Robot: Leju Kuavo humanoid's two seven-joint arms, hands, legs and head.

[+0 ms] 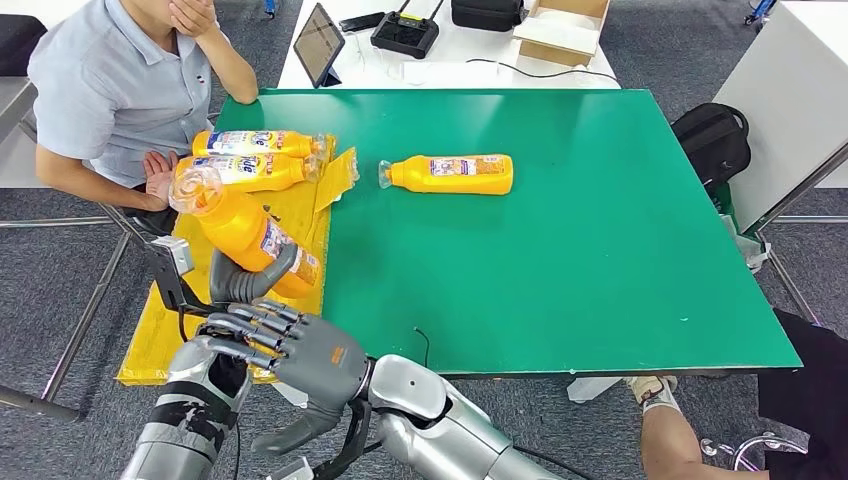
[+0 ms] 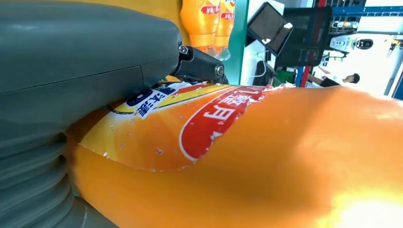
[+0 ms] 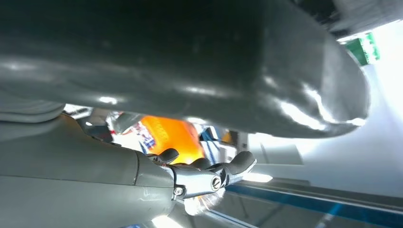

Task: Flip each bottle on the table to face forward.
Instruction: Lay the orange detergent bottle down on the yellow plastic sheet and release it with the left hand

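So from up high, the left hand (image 1: 245, 280) has its fingers wrapped around an orange bottle (image 1: 245, 228), holding it tilted with the clear cap end pointing up and away, over the yellow sheet (image 1: 165, 330) at the left edge of the green table (image 1: 600, 230). The right hand (image 1: 300, 350) sits just below it, near the bottle's base, fingers stretched out side by side; I can't tell if they actually touch it. Two more bottles (image 1: 250, 157) lie side by side on the yellow sheet farther back, and a fourth bottle (image 1: 450, 173) lies on its side on the green, cap pointing left. A person in a grey shirt (image 1: 110, 90) sits at the far left corner.

Over at the left wrist camera, the held bottle (image 2: 266, 166) is right up against the lens, red and blue label (image 2: 209, 118) showing, with the grey thumb (image 2: 85, 52) pressed across it. The two lying bottles (image 2: 209, 19) peek in behind.

On the right wrist camera, dark fingers (image 3: 209, 166) stick out straight, holding nothing, with the orange bottle (image 3: 171, 135) beyond them.
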